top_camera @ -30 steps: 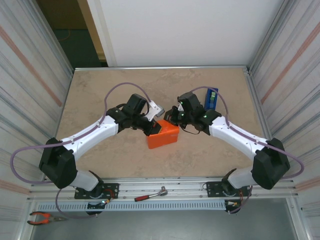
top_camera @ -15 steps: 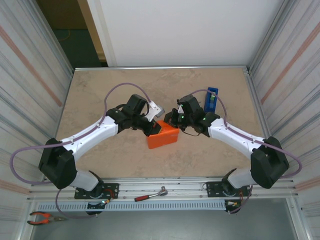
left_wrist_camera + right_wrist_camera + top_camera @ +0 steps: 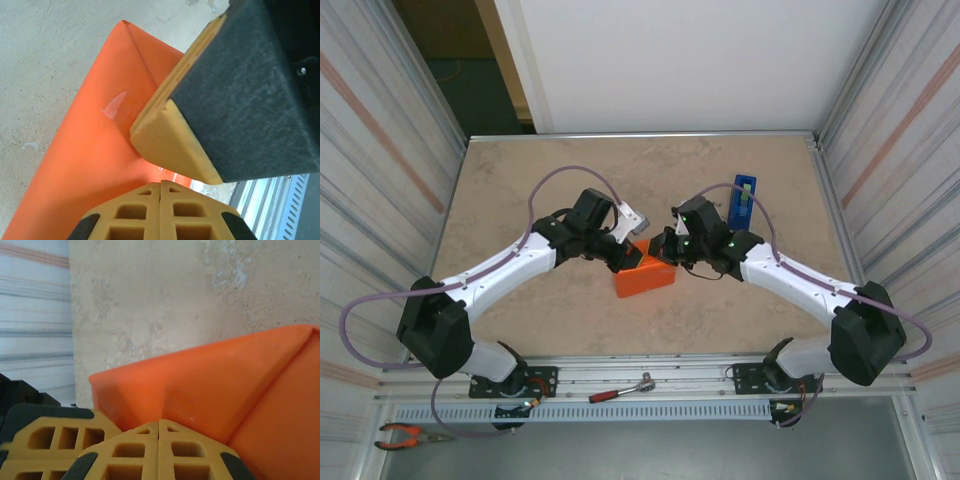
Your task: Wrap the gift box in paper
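Your left hand (image 3: 628, 256), fingers pressed together and pinching nothing, bears tip-down on the far end of the paper (image 3: 645, 277), likely pinning a folded flap flat. The paper sits folded into a parcel mid-bench (image 3: 520, 180), a bit toward the near edge; gift box hidden, presumably inside. Your right hand (image 3: 665, 248), also pressed together, meets it on the same end fold. Tape dispenser (image 3: 742, 200) stands toward the far right corner, handy for sealing

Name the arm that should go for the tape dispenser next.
Right, probably. The blue tape dispenser stands on the right arm's side, just beyond the right gripper; the left gripper would have to cross the orange paper.
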`<state>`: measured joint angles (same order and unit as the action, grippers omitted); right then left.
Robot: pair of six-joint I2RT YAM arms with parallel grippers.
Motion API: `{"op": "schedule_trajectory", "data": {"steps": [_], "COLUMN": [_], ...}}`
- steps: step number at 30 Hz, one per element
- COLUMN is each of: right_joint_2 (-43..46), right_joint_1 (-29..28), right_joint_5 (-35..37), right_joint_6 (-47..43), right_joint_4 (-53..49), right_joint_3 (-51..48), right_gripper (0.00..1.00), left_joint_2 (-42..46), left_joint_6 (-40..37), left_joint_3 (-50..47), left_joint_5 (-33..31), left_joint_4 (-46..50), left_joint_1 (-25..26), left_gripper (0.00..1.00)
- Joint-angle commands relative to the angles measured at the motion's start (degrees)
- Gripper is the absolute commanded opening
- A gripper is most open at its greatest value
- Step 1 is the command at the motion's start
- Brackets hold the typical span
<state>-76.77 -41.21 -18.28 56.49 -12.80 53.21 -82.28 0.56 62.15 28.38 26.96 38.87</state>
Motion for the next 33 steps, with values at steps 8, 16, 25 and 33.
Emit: {"op": "schedule_trajectory", "data": {"steps": [8, 16, 25, 33], "right_joint_2": [2.89, 5.85, 6.95, 4.56], "right_joint_1": [-3.07, -4.38, -4.46, -4.76], "right_joint_5": [-0.53, 1.08, 1.89, 1.55], "right_joint_6": [-1.29, -0.26, 0.55, 0.99], "right_joint_4": [-3.63, -3.62, -3.25, -1.07], "right_joint_3": [-2.22, -4.84, -6.72, -6.36], "right_gripper": [0.0, 0.0, 0.0, 0.0], "left_joint_2": [-0.92, -0.96, -1.05, -1.04], "left_joint_6": [-1.05, -0.97, -0.86, -0.67], "left_joint_3": [-2.73, -2.8, -2.75, -2.9], "left_joint_5": [-3.57, -3.51, -3.29, -3.29], "left_joint_4": [6.0, 5.98, 5.81, 5.69], "left_joint_1": [-0.01, 0.02, -0.02, -0.02], "left_gripper": [0.0, 0.0, 0.0, 0.0]}}
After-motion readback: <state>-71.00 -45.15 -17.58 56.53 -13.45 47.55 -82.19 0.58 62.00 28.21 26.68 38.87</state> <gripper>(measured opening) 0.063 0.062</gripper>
